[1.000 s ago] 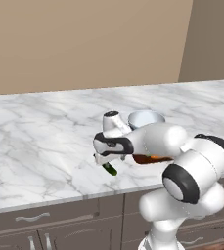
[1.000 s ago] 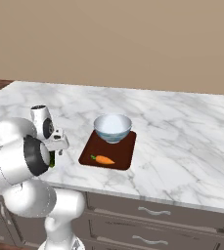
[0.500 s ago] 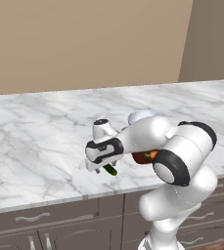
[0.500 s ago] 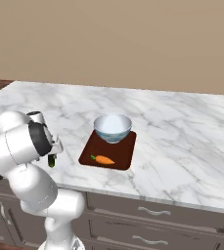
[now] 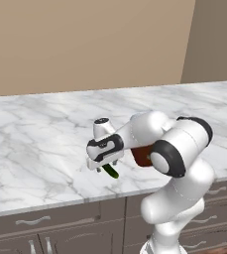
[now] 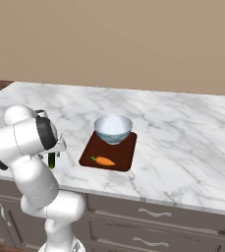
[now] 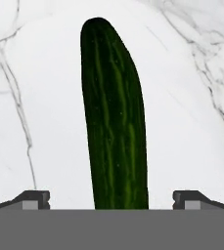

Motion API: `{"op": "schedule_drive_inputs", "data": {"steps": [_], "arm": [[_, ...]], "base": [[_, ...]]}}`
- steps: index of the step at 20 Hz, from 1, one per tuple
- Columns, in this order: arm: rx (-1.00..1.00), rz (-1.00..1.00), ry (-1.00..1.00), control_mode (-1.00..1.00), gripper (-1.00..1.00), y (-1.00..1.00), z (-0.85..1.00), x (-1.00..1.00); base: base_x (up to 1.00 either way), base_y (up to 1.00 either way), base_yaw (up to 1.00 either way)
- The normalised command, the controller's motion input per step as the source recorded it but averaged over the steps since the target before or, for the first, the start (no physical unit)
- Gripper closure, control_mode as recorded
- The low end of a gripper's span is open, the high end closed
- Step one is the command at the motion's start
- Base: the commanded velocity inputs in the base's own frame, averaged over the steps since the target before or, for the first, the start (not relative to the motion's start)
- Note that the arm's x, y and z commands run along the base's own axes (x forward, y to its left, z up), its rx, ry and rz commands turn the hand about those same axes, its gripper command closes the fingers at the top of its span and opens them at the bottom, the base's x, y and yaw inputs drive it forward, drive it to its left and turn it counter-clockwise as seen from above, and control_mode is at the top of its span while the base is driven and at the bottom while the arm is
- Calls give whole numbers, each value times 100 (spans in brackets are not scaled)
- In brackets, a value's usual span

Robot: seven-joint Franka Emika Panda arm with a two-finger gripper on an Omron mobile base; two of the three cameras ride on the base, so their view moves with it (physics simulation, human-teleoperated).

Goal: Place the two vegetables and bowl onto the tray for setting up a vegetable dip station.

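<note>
now we hold our gripper (image 7: 111, 199) spread wide, its fingers either side of the cucumber (image 7: 114, 117) on the marble counter (image 7: 191, 122).

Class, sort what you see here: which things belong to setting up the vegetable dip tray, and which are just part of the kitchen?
Belong to the job:
cucumber
carrot
bowl
tray
open gripper

Just there:
marble counter
drawers
wall

**Hidden and cut off**

The cucumber (image 5: 111, 171) is partly covered by the claw (image 5: 103, 164), and its near end runs off the hand view's bottom. The arm hides most of the tray (image 5: 141, 157) in the left base view.
</note>
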Motion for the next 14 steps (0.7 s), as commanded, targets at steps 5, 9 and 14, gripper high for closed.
{"op": "schedule_drive_inputs", "data": {"steps": [5,9,14], "arm": [[0,-1,0,-100,-100,0,-23,-1],[1,-2,-2,-100,100,1,-35,-6],[0,-2,-5,-100,100,0,-19,-3]], "base": [[0,0,0],[0,0,0],[0,0,0]]}}
